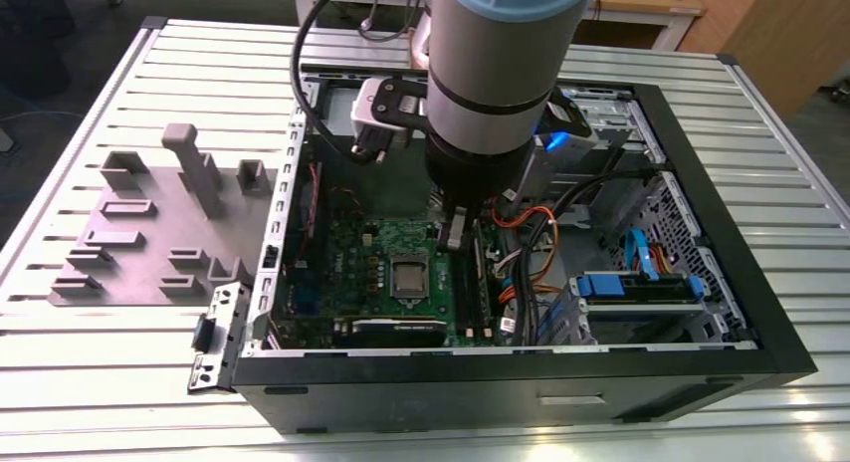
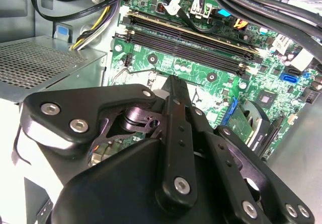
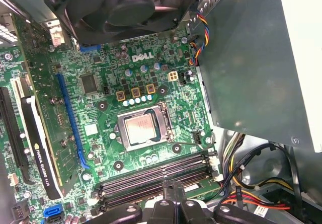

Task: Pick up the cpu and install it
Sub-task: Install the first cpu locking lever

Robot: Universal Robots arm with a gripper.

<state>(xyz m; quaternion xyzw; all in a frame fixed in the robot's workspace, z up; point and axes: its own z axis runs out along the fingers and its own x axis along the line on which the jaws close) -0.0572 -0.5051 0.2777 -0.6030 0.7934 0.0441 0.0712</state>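
Printed matter: white lettering sits on the green circuit board point(image 3: 108, 90) and a white label on the black expansion card point(image 3: 37, 148). Neither is transcribed here.

Gripper: the gripper point(image 1: 456, 238) hangs inside the open computer case point(image 1: 531, 387), its fingers point(image 2: 177, 113) pressed together with nothing between them. In the first wrist view the gripper's tip point(image 3: 171, 186) stands over the long black memory slots point(image 3: 156, 176), just beside the socket and apart from it.

Task item: the cpu point(image 3: 142, 128) lies flat in its metal-framed socket on the circuit board, near the middle of the case floor. It also shows in the exterior view point(image 1: 406, 276).

Case contents: circuit board, expansion card, a black fan point(image 3: 115, 7), coloured cable bundles point(image 3: 251, 183) and a blue-fronted drive bay point(image 1: 638, 288).

Outside the case, a grey-purple moulded plate point(image 1: 146, 233) rests on the slatted worktop point(image 1: 106, 372).
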